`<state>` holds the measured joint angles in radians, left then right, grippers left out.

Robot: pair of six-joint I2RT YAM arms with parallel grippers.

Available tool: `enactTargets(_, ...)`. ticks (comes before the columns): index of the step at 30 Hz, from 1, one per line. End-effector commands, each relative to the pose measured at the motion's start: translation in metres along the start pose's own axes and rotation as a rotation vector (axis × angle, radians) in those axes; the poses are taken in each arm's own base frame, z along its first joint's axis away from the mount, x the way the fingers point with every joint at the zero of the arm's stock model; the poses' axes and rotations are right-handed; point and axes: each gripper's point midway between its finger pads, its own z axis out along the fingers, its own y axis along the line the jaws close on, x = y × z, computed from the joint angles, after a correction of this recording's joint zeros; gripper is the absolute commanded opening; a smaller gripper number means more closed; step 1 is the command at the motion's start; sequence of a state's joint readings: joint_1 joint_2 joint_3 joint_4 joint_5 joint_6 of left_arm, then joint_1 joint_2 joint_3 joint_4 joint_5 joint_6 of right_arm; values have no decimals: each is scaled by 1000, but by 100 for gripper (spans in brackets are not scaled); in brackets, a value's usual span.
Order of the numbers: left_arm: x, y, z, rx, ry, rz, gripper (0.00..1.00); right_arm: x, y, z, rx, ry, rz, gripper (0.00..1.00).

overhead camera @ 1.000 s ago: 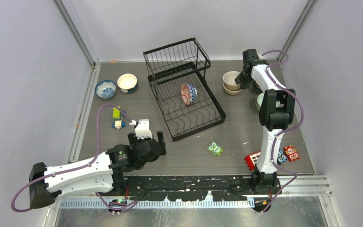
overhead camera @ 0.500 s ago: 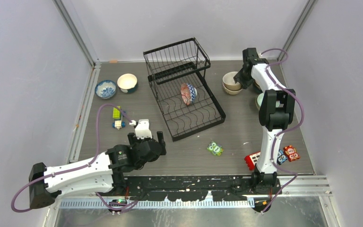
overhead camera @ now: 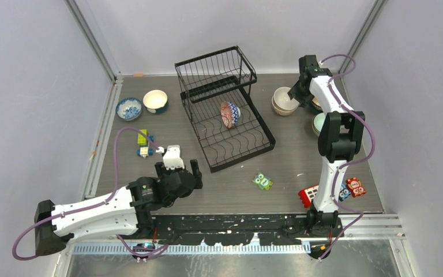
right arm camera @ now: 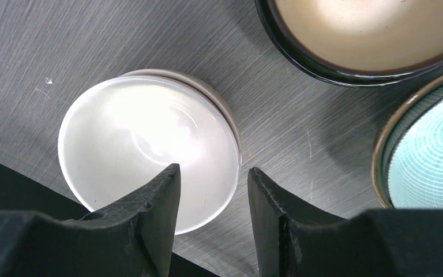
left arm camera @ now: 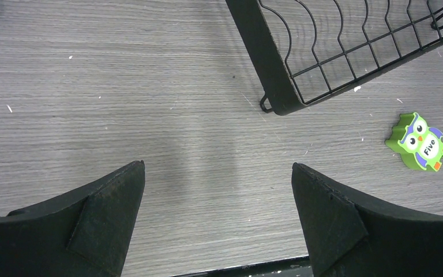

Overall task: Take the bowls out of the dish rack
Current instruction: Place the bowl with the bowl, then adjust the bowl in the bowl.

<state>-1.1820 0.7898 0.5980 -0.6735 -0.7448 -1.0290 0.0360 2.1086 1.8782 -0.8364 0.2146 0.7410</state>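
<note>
Cream bowls (right arm camera: 150, 150) sit stacked at 3 o'clock of the dish rack (overhead camera: 225, 109), my right gripper (right arm camera: 214, 170) parted loosely astride the rim, so drop-off step, I'd say. Left gripper (left arm camera: 217, 167) is spread wide, empty. Next up: grab the reddish bowl (overhead camera: 229, 114) standing mid-rack.

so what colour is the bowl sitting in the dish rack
Red and white patterned; the bowl shows only in the top external view.
</note>
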Motion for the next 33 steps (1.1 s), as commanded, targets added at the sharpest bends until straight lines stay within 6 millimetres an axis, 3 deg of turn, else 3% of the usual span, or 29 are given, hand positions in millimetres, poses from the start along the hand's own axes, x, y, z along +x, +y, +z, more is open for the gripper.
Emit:
enactTargets(1, -6, 0, 0, -1, -25, -37, 100, -25, 2, -36, -22, -86, -7, 52)
enactTargets(13, -7, -1, -3, 11, -22, -43, 100, -20, -4, -36, -15, -78, -37, 52)
enactTargets(15, -8, 0, -4, 9, -22, -48, 100, -20, 7, -44, -60, -108, -45, 52)
enactTargets(21, -9, 1, -5, 11, -28, -60, 100, -17, 64, -80, -195, -211, -156, 49)
enactTargets(27, -11, 4, -8, 1, -22, -62, 100, -12, 101, -75, -390, -152, -22, 25)
enactTargets(33, -11, 8, -11, 4, -21, -70, 100, -13, 134, -73, -611, -61, 127, 16)
